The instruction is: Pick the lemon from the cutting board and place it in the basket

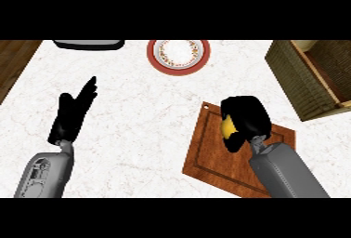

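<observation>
A brown wooden cutting board (212, 153) lies on the white marble counter at the right of centre. Over its upper part my right hand (245, 116) is curled round a yellow lemon (227, 126), of which only a small patch shows between thumb and fingers. The woven olive basket (295, 79) with a wooden inner frame stands at the far right, a little beyond the board. My left hand (72, 111) rests open on the left, fingers straight and pointing away, holding nothing.
A red-rimmed plate (179, 56) with a patterned white centre sits at the back middle. A dark-rimmed grey tray-like object (89, 44) shows at the back left edge. Dark wood (14, 60) borders the counter at the left.
</observation>
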